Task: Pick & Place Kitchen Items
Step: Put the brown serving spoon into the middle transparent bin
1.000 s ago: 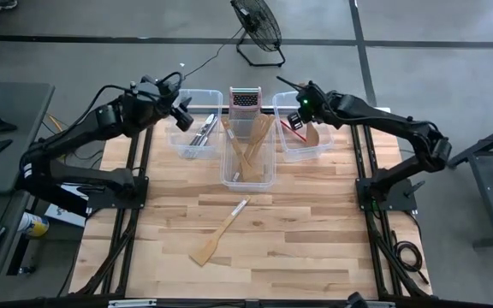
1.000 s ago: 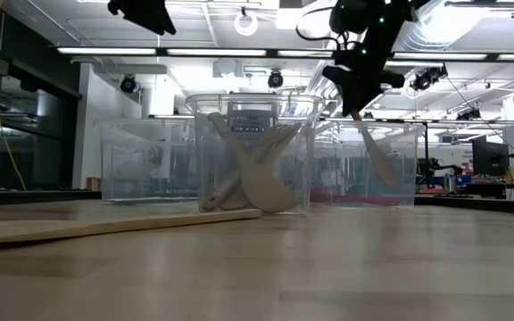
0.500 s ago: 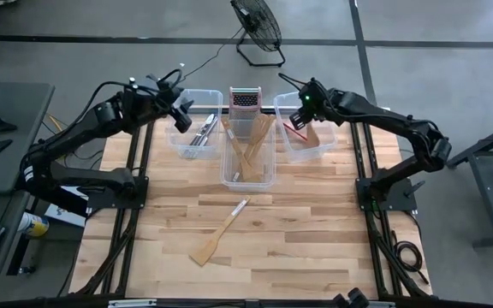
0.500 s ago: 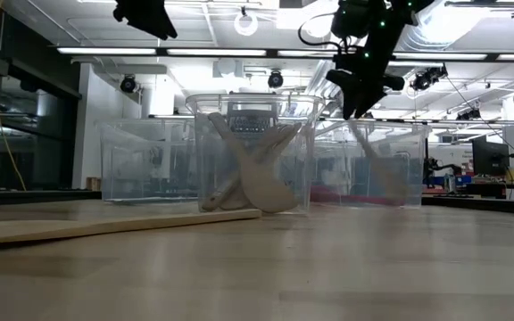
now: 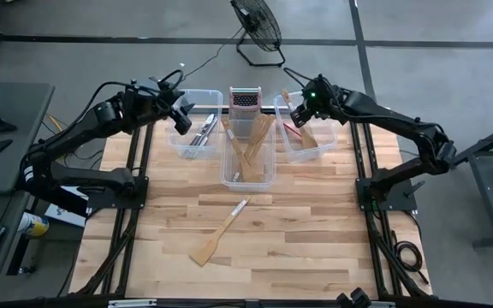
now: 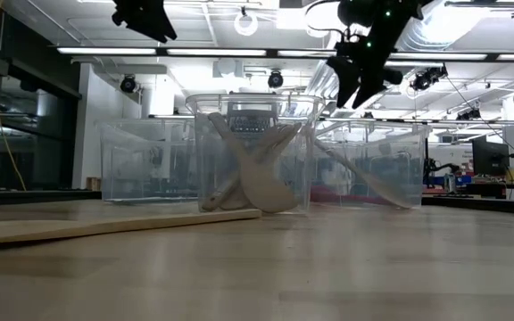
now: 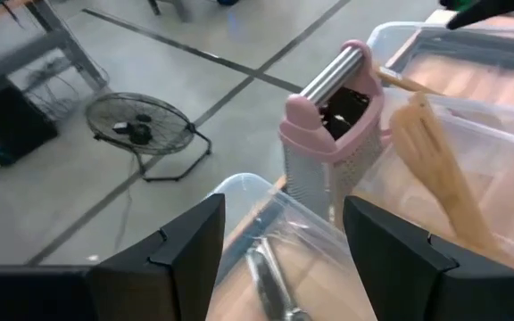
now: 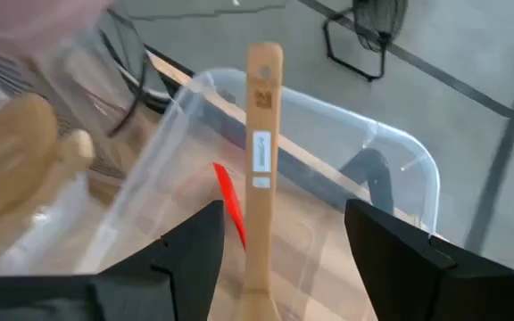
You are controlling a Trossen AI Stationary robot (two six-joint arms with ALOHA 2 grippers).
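My right gripper hangs open above the right clear bin. Below it a pale wooden spoon lies slanted in that bin, its bowl on the floor and its handle leaning on the far rim. A red-headed spatula lies beside it. My left gripper is open above the left bin, which holds metal cutlery. On the bare table lies a wooden spatula.
The middle bin holds several wooden utensils. A metal box grater with a pink top stands at its far end. The near half of the wooden table is bare except for the one loose utensil.
My right gripper has opened and let go of the wooden spoon. The spoon has dropped from hanging below the fingers into the right bin, where it now lies slanted with its handle against the rim.
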